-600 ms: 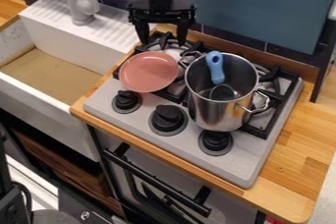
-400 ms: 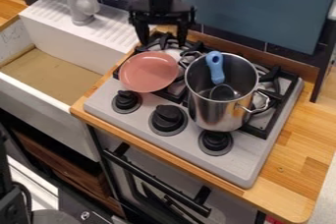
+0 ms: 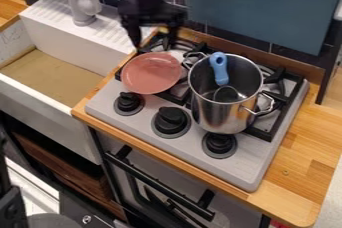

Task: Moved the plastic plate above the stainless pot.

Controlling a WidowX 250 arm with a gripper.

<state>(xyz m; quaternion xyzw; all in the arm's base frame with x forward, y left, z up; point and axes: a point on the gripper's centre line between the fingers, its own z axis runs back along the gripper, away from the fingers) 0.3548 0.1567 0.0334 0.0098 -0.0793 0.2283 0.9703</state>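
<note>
My gripper (image 3: pixel 153 46) hangs open above the back left of the stove, just behind the plate, with nothing between its fingers. The pink plastic plate (image 3: pixel 151 73) lies on the left burner grate, left of the pot. The stainless pot (image 3: pixel 224 114) stands upright on the right side of the grate. A utensil with a blue handle (image 3: pixel 218 67) leans inside the pot.
A white sink (image 3: pixel 50 72) with a grey faucet (image 3: pixel 85 3) is on the left. Black knobs (image 3: pixel 171 120) line the stove's front. Wooden counter (image 3: pixel 307 157) lies to the right, and a blue panel (image 3: pixel 267 9) stands behind the stove.
My gripper has moved a little to the left, from behind the plate's right side to behind its middle. The plate, pot and blue-handled utensil have kept their places.
</note>
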